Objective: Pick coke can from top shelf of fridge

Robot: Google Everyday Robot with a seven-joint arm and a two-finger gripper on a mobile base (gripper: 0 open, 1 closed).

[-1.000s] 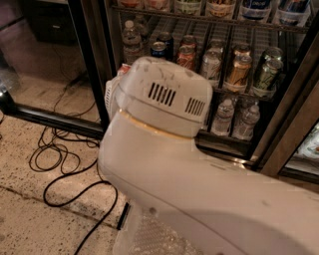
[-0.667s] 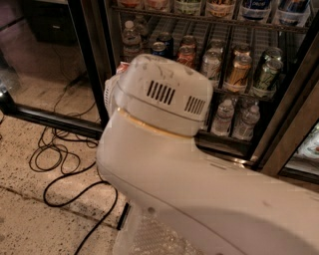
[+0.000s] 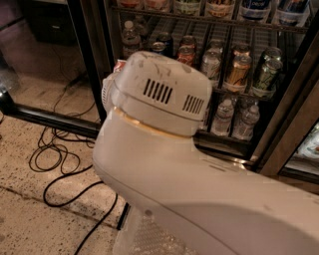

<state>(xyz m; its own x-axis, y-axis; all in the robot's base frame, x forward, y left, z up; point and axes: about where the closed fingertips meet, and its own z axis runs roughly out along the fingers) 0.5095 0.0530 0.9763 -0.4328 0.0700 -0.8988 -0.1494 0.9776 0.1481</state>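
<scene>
The coke can point(image 3: 186, 54) stood inside the fridge point(image 3: 92, 55), a red can with a silver rim on a wire rack point(image 3: 240, 93). Its lower half was cut off by the white arm housing point(image 3: 159, 94), and its lettering was too blurred to read. A second reddish can stood just behind it.

The end effector was out of sight behind that housing, and it was shut; whether it was holding anything could not be told. From where the housing hid it, the coke can lay up and to the right. A red-and-white sliver point(image 3: 119, 64) peeked out at the housing's upper left edge; what it was could not be made out.

Right of the coke can the same rack carried a silver can point(image 3: 210, 62), a gold-brown can point(image 3: 238, 72) and a green can point(image 3: 264, 75), none with readable labels. A clear bottle point(image 3: 130, 37) stood at the rack's left end.

On the rack above, cut off by the frame's top, a blue-labelled bottle point(image 3: 255, 6) bore what looked like Pepsi lettering. On the rack below stood water bottles point(image 3: 223, 117).

Black cables point(image 3: 55, 154) looped over the speckled floor point(image 3: 30, 214), below and left of the housing.
</scene>
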